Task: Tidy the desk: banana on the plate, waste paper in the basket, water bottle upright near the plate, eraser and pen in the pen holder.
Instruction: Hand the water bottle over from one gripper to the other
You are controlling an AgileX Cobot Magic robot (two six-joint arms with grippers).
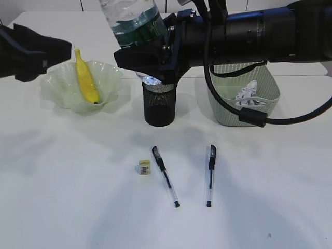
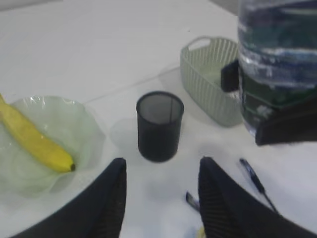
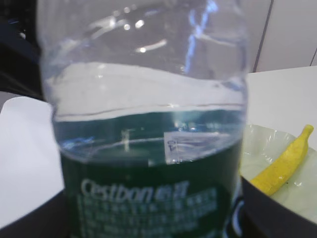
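Note:
My right gripper (image 1: pixel 148 54) is shut on the water bottle (image 1: pixel 134 23), a clear bottle with a green label, and holds it in the air over the black mesh pen holder (image 1: pixel 159 104). The bottle fills the right wrist view (image 3: pixel 148 148). The banana (image 1: pixel 86 78) lies on the pale green plate (image 1: pixel 57 88). Crumpled waste paper (image 1: pixel 248 95) lies in the green basket (image 1: pixel 270 98). The eraser (image 1: pixel 144 167) and two pens (image 1: pixel 165 175) (image 1: pixel 210 174) lie on the table in front. My left gripper (image 2: pixel 161 198) is open and empty, above the table to the left of the pen holder (image 2: pixel 159 126).
The white table (image 1: pixel 67 197) stretches wide at the front and left. The right arm's cable (image 1: pixel 290 120) loops beside the basket. The plate with the banana (image 3: pixel 287 158) shows behind the bottle in the right wrist view.

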